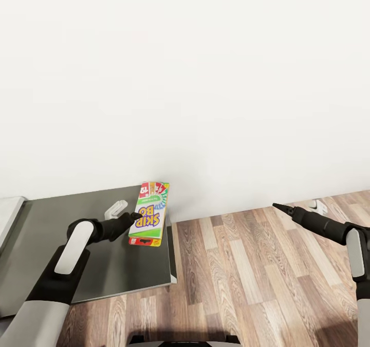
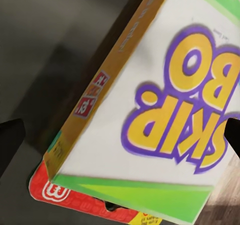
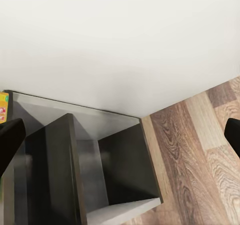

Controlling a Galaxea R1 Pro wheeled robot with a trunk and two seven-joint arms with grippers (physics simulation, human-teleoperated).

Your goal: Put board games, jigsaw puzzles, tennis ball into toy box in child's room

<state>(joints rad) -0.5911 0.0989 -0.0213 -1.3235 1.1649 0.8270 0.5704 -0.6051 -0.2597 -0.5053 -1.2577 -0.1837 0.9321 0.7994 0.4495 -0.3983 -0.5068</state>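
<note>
One board game, the long white, red and green Skip-Bo box, lies on the dark-grey section of the table close to its right edge and the wall. My left gripper is open at the box's left long side, tips at or just above it. In the left wrist view the box looms close and tilted, with my left gripper spread wide around it. A red and yellow edge shows beneath its near end. My right gripper hangs open over the wooden floor, holding nothing.
A small white part of my left gripper shows over the dark top left of the box. A light-grey surface adjoins at far left. The right wrist view looks at the table's open dark side compartment and floor. A white part of my right gripper shows near the wall base.
</note>
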